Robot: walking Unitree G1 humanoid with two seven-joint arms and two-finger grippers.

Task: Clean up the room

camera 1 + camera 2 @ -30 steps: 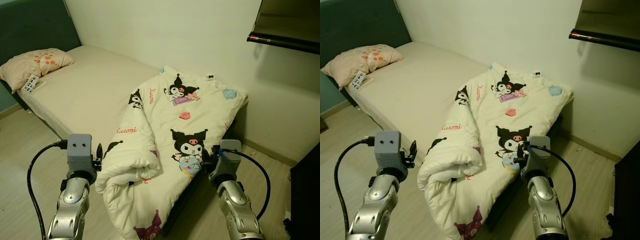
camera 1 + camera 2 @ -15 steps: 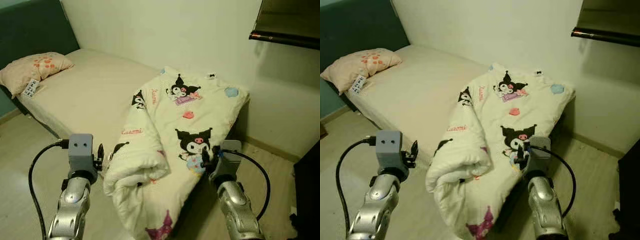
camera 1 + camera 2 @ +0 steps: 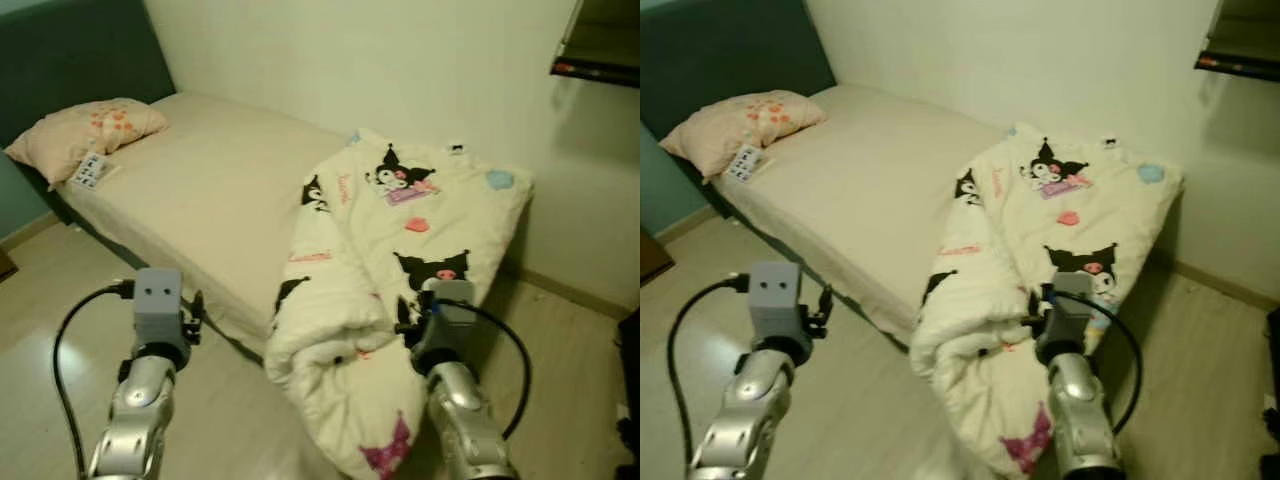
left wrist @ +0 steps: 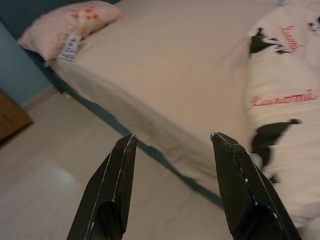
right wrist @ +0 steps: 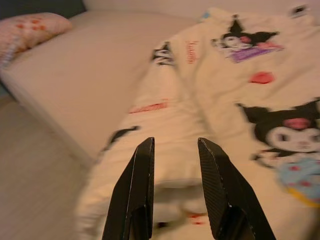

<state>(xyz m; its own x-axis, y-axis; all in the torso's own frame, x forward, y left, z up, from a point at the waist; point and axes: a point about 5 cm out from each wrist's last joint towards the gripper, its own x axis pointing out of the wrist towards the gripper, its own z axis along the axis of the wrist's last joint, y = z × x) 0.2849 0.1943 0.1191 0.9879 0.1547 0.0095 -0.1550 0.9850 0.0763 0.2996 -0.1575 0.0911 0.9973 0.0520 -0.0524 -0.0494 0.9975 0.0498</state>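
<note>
Here: one bed [image 3: 200,190]; one cartoon-print quilt [image 3: 400,270] bunched at its foot end, spilling over the edge; one pillow [image 3: 85,135] at the head corner. Left gripper [image 4: 172,142] and right gripper [image 5: 175,147] both released, holding nothing.

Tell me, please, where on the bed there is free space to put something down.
The bare mattress is free between the pillow at the headboard end and the bunched comforter. The foot end is crowded: the comforter covers it and hangs over the edge.

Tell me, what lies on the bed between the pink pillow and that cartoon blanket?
Between the pillow and the blanket there is just bare beige sheet, seen in both eye views; a small white card lies beside the pillow.
</note>
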